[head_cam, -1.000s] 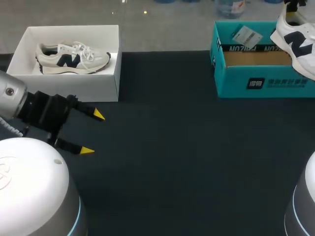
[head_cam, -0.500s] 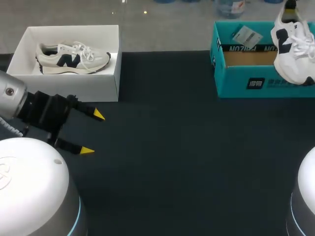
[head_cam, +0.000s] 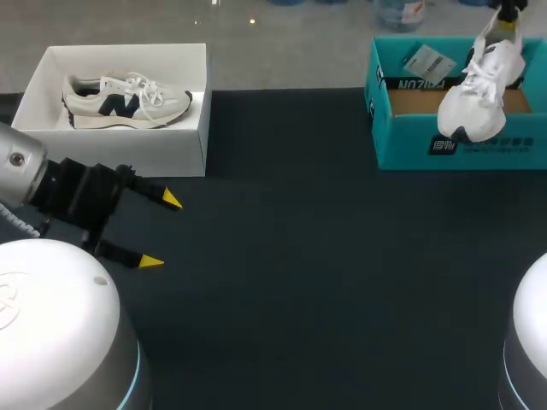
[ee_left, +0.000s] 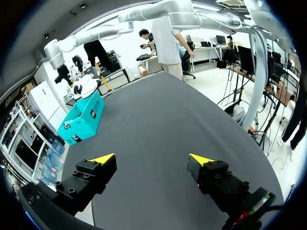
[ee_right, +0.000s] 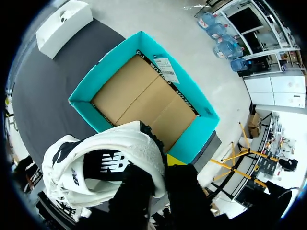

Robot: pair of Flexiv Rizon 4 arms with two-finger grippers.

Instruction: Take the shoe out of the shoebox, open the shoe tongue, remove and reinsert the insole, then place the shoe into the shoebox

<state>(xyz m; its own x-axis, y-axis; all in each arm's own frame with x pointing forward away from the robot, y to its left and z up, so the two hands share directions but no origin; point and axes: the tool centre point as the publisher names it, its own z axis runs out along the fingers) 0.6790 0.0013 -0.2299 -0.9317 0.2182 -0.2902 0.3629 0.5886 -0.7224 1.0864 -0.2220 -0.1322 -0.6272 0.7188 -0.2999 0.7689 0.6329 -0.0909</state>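
Note:
A white sneaker [head_cam: 479,92] with dark side marks hangs toe-down over the front wall of the teal shoebox [head_cam: 402,132] at the back right. My right gripper [head_cam: 510,10] is shut on its heel from above. In the right wrist view the sneaker [ee_right: 105,160] sits between the dark fingers of the right gripper [ee_right: 160,165], with the shoebox [ee_right: 139,98] and its bare cardboard floor beneath. My left gripper [head_cam: 161,231] stands open and empty over the dark mat at the near left. From the left gripper [ee_left: 151,159] the shoebox [ee_left: 84,117] lies far ahead, the sneaker [ee_left: 87,86] above it.
An open white box [head_cam: 171,149] at the back left holds a second white sneaker [head_cam: 126,98] lying on its side. A paper tag [head_cam: 429,60] lies on the teal box's far rim. The dark mat [head_cam: 299,256] covers the table between the two boxes.
The hanging sneaker has swung and turned in my right gripper, from side-on at the far right to toe-down and further left over the box's front wall. My left arm has stayed still.

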